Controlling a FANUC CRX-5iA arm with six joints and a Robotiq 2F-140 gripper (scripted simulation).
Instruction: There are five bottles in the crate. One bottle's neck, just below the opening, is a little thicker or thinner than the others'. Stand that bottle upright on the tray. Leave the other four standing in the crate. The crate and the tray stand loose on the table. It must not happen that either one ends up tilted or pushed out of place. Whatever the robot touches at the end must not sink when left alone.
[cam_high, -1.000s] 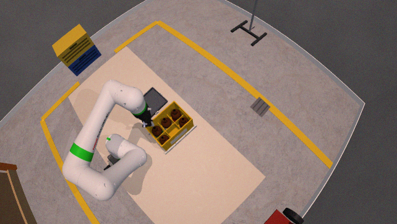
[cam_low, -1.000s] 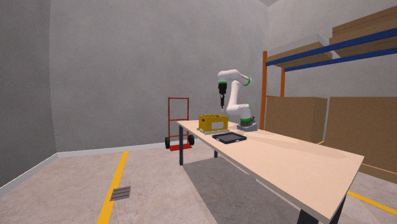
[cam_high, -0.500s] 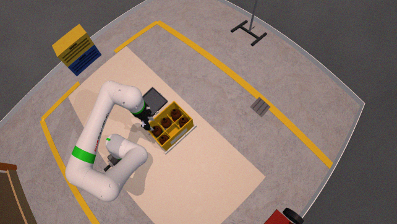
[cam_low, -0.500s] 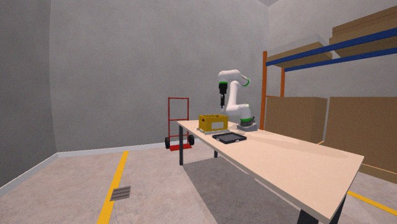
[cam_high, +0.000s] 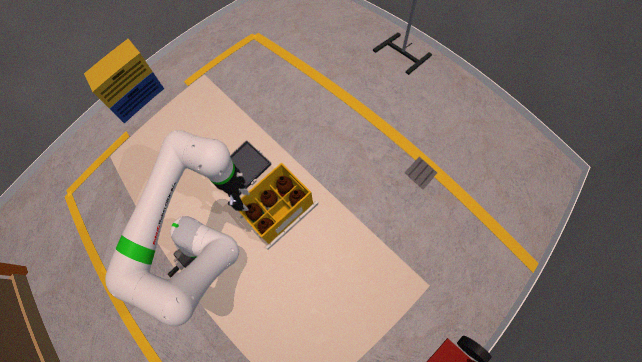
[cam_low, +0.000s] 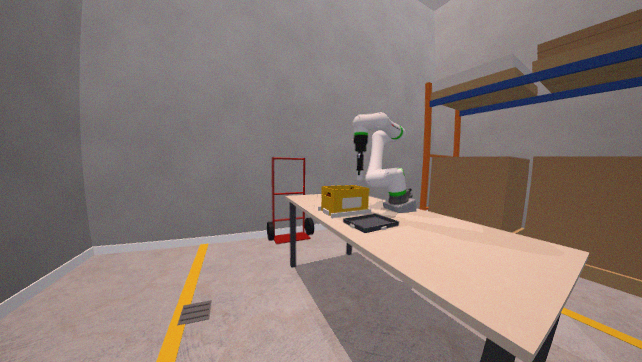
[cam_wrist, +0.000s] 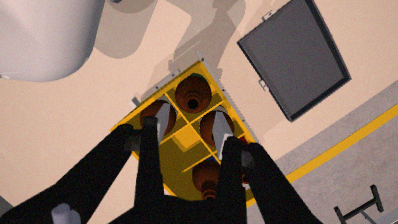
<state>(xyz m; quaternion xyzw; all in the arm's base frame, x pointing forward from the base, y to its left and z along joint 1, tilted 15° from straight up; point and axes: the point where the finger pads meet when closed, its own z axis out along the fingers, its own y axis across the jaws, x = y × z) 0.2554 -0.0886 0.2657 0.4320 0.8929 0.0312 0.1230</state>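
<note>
Closest to you, the gripper hangs part open with nothing between its fingers; you can see the crate through the gap. That spread looks chosen to pass over a bottle neck, not to hold anything.

Just beneath it is the crate, yellow, split into cells so each bottle stands alone and upright. All five bottles are in it. In the wrist view one bottle shows fully, mouth up, in the cell past the fingertips; two more are partly hidden behind the fingers, and another sits low between them. Your gripper is over the crate's near edge, above the cells, pointing straight down, which suits a neck grasp from above.

You cannot tell from these views which neck differs; the mouths look alike at this size. So the odd bottle is somewhere in the crate, not yet picked out.

Beyond the crate, just beside its far corner, lies the tray, dark and flat, with a low rim, bare as far as the arm leaves it in view. It sits near, so the carry is short.

Both stand loose on the table, so a skewed lift could drag the crate.
</note>
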